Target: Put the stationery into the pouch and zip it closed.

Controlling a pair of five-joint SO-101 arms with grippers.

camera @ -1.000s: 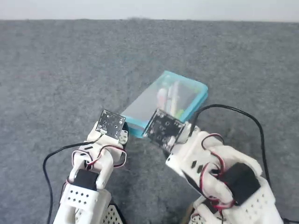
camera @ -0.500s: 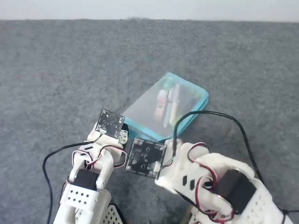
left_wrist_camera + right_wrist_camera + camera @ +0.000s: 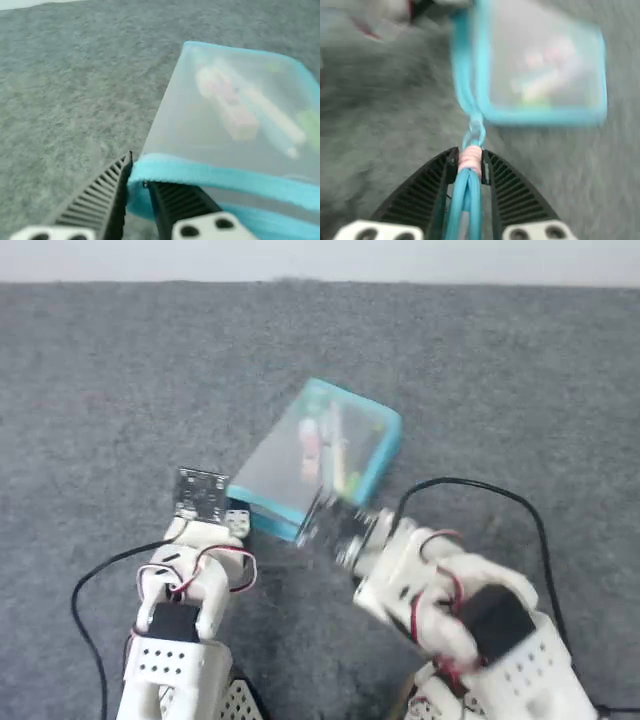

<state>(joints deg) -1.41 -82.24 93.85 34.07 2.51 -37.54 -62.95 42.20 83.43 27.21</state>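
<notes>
Currently the left gripper has its jaws drawn narrow, pinching the blue trim at one corner of the pouch. The right gripper has its jaws closed on the zip pull, a blue cord loop with a pink section, which leads straight to a pouch corner. The two grip points lie on the same short edge of the pouch, the one nearest the arms in the high view. The pouch is tipped, its near edge held up off the grey mat, just beyond both grippers and angled away from them. Its clear face is up, and the stationery shows through as a few pale, pink and green pieces lying lengthwise; the individual pieces cannot be told apart. No stationery lies loose on the mat, so loading appears complete. Zipping is judged to be the step in hand. Whether the zip is fully closed cannot be told, so closure remains to be confirmed.
</notes>
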